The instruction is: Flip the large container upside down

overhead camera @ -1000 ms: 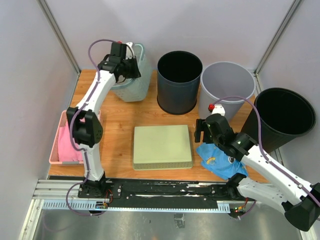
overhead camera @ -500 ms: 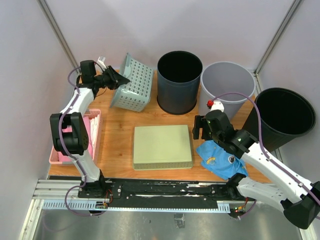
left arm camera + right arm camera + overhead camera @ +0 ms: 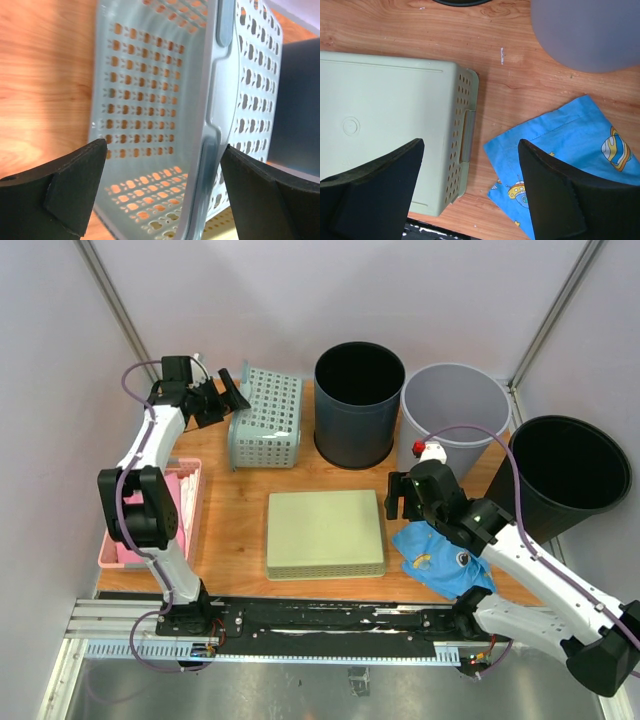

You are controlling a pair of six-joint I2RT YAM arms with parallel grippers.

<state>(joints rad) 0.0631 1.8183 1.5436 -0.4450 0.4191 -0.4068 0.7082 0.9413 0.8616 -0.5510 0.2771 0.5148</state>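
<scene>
The pale blue perforated container (image 3: 268, 420) lies tipped on its side at the back left of the table, its opening turned left toward my left gripper (image 3: 226, 402). That gripper is open. In the left wrist view the container's inside (image 3: 150, 100) fills the middle of the frame, and its rim (image 3: 216, 100) runs between the wide-apart fingers of the left gripper (image 3: 164, 150), close to the right one. A pale green container (image 3: 325, 533) lies bottom up mid-table. My right gripper (image 3: 400, 498) hangs open and empty over the gap beside its edge (image 3: 465, 130).
Behind stand a dark bin (image 3: 359, 400) and a grey bin (image 3: 455, 415); a black bin (image 3: 570, 475) is at the right edge. A blue printed cloth (image 3: 440, 560) lies under the right arm. A pink tray (image 3: 112, 530) sits at the left edge.
The left arm swung left and tipped the pale blue container from upright onto its side, then opened and let go of it. The right arm barely moved.
</scene>
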